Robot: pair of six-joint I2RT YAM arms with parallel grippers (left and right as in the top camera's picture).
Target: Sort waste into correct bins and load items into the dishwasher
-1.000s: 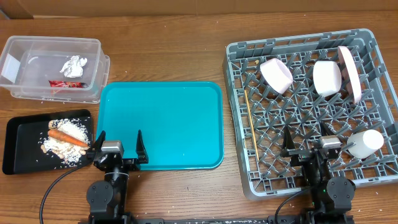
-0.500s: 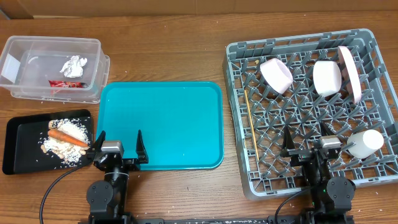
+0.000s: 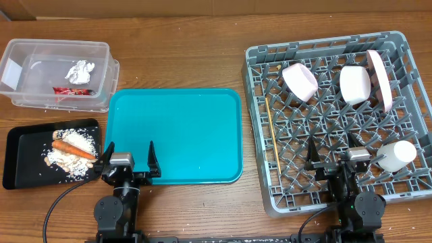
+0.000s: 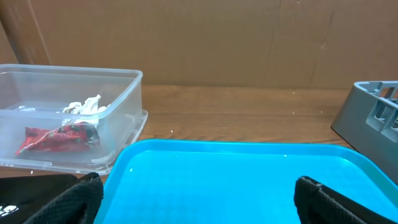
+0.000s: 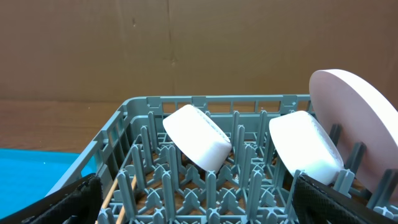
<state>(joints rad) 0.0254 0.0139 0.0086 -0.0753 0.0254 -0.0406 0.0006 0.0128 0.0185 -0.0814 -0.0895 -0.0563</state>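
Observation:
The grey dish rack (image 3: 260, 128) at the right holds two white bowls (image 3: 300, 81) (image 3: 355, 84), a pink plate (image 3: 380, 77), a white cup (image 3: 397, 155) and wooden chopsticks (image 3: 273, 135). The clear bin (image 3: 57, 73) at the far left holds a crumpled white paper (image 3: 79, 71) and a red wrapper (image 3: 73, 90). The black tray (image 3: 20, 145) holds rice and a carrot (image 3: 73, 149). My left gripper (image 3: 128, 162) is open and empty at the near edge of the teal tray (image 3: 175, 135). My right gripper (image 3: 337, 160) is open and empty over the rack's near part.
The teal tray lies between the bins and the rack with nothing on it. In the left wrist view the clear bin (image 4: 68, 124) stands ahead at the left. In the right wrist view the bowls (image 5: 198, 137) and plate (image 5: 357, 118) stand ahead.

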